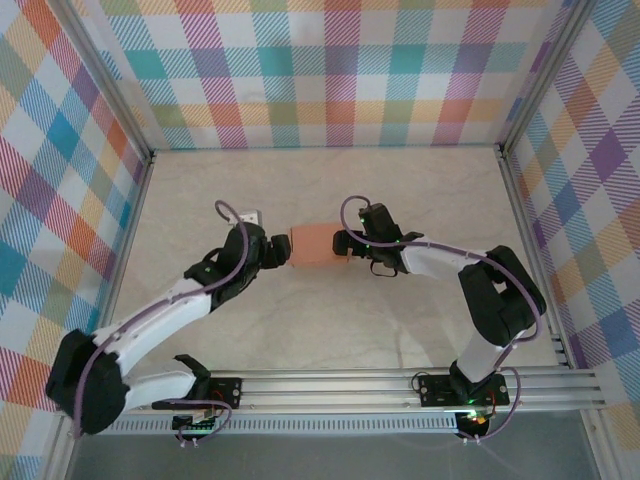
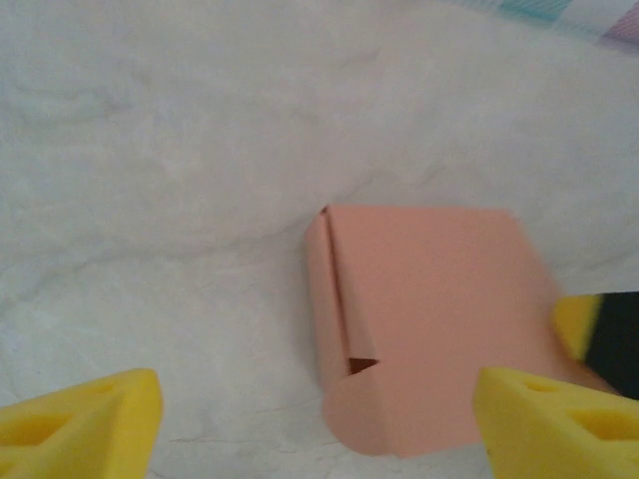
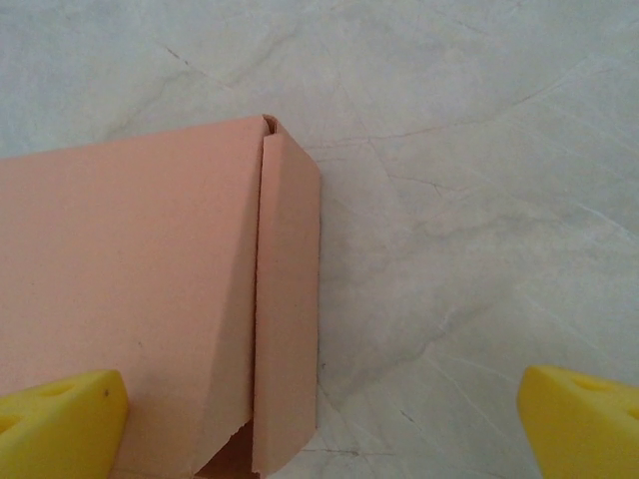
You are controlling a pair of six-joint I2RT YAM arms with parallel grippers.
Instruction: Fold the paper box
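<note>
The paper box [image 1: 315,246] is a small salmon-orange box lying flat on the table's middle, between my two grippers. My left gripper [image 1: 274,250] sits at its left end and stands open. In the left wrist view the paper box [image 2: 429,329] lies close to the right fingertip [image 2: 559,419], with a rounded flap and a small gap at its near left corner. The left gripper [image 2: 319,429] holds nothing. My right gripper [image 1: 346,243] is at the box's right end, open. In the right wrist view its left fingertip [image 3: 60,424] is over the paper box [image 3: 130,299], whose narrow end flap [image 3: 288,309] is folded alongside.
The pale marbled table [image 1: 400,200] is walled by checked panels [image 1: 330,70] at the back and both sides. An aluminium rail [image 1: 400,385] carrying the arm bases runs along the near edge. A yellow and black finger of the other gripper [image 2: 599,334] shows at the left wrist view's right edge.
</note>
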